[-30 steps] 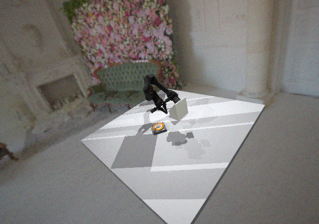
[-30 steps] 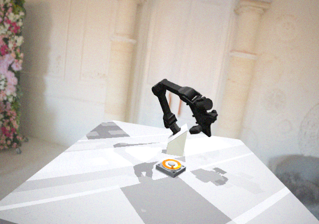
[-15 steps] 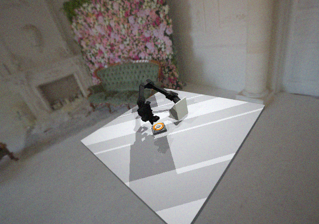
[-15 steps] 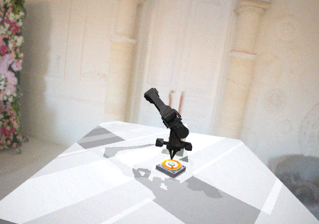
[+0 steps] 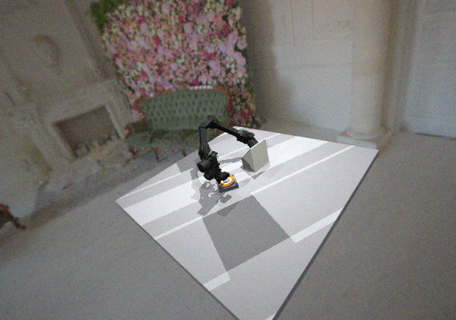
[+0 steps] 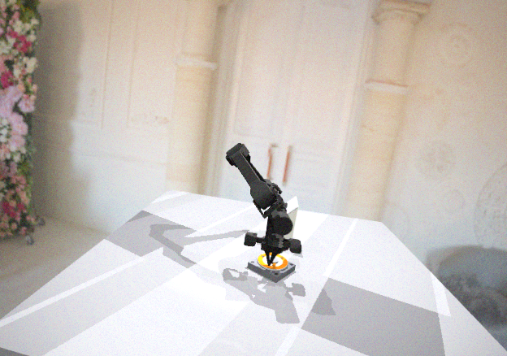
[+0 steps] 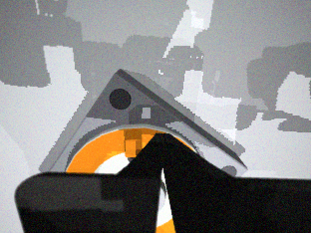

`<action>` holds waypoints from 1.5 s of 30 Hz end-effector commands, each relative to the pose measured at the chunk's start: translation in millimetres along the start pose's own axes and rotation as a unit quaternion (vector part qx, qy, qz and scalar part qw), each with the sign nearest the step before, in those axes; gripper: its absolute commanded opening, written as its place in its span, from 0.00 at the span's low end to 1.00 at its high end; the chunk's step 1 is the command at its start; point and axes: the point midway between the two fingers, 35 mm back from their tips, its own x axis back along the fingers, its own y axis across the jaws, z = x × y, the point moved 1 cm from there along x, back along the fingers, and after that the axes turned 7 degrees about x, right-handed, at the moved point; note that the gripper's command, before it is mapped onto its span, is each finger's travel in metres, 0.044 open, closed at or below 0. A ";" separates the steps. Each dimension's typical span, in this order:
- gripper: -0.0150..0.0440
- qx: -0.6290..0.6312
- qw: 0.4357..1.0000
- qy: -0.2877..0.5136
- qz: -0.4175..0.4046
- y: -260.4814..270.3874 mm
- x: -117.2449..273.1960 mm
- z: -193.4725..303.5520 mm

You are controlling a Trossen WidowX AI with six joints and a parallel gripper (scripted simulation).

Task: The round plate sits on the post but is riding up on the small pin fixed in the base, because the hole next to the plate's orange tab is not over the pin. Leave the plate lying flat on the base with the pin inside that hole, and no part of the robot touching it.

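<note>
Plate-and-base assembly sits near the middle of the pale grey tabletop (image 5: 294,213), which is patterned with lighter stripes and darker grey blocks and crossed by hard-edged shadows. Behind the assembly, close by, stands a light grey wedge-shaped block (image 5: 256,155) with smooth flat faces.

Over this, the black jointed arm (image 6: 256,184) rises from beside the wedge, bends sharply at its elbow and folds steeply down, so the wrist hangs almost straight above the assembly with the fingers pointing at it.

Below it lies the square dark grey base (image 7: 107,112), matte, with a round dark recess (image 7: 120,99) in its visible corner and a small square grey feature (image 7: 146,113) beside it. On the base rests the round orange plate (image 7: 92,156), glossy, with a white inner ring; its darker orange tab (image 7: 134,140) faces that corner.

The black pincer (image 6: 270,258) has its tapered fingers pressed together on nothing, forming one pointed tip directly over the plate's rim next to the tab. Whether the tip touches the plate cannot be told.
</note>
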 end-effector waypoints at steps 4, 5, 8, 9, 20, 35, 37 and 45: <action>0.25 0.004 1.000 -0.002 0.002 8.8 0.0 -2.9; 0.25 0.004 1.000 -0.002 0.002 10.4 0.0 -3.5; 0.25 0.004 1.000 -0.002 0.002 15.4 -0.7 -4.7; 0.25 0.004 1.000 -0.002 0.002 17.2 -0.6 -4.7; 0.25 0.004 1.000 -0.002 0.002 31.0 -0.5 -1.8; 0.25 0.004 1.000 -0.002 0.001 45.2 -0.5 3.8; 0.25 0.004 1.000 -0.002 0.001 47.1 -0.4 4.8; 0.25 0.004 1.000 -0.002 0.001 53.8 -0.4 9.8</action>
